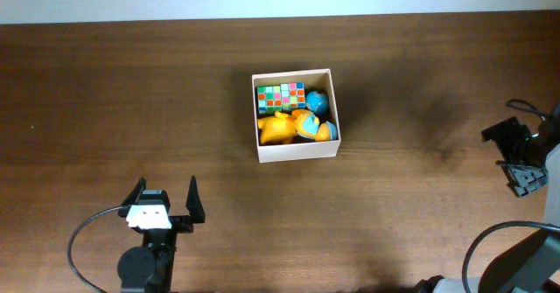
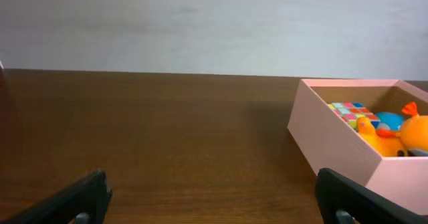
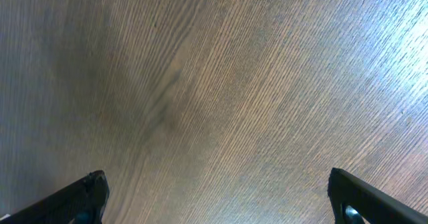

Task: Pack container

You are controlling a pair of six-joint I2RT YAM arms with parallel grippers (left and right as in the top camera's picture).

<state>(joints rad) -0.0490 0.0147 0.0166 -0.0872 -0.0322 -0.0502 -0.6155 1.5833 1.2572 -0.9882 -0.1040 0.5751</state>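
Observation:
The container (image 1: 297,147) is a square cream-walled box at the middle of the table. In it lie a multicoloured cube (image 1: 280,95), a blue ball (image 1: 317,101) and an orange plush toy (image 1: 289,127). In the left wrist view the container (image 2: 331,140) is at the right, with the cube (image 2: 348,110) and orange toy (image 2: 394,138) inside. My left gripper (image 1: 164,197) is open and empty near the front edge, well left of the container, its fingers spread wide (image 2: 214,197). My right gripper (image 1: 509,149) is open and empty at the far right, over bare wood (image 3: 217,197).
The dark wooden table (image 1: 114,109) runs to a pale wall (image 2: 200,23) at the back. A black cable (image 1: 83,240) loops beside the left arm's base. Another cable (image 1: 477,249) curves by the right arm's base.

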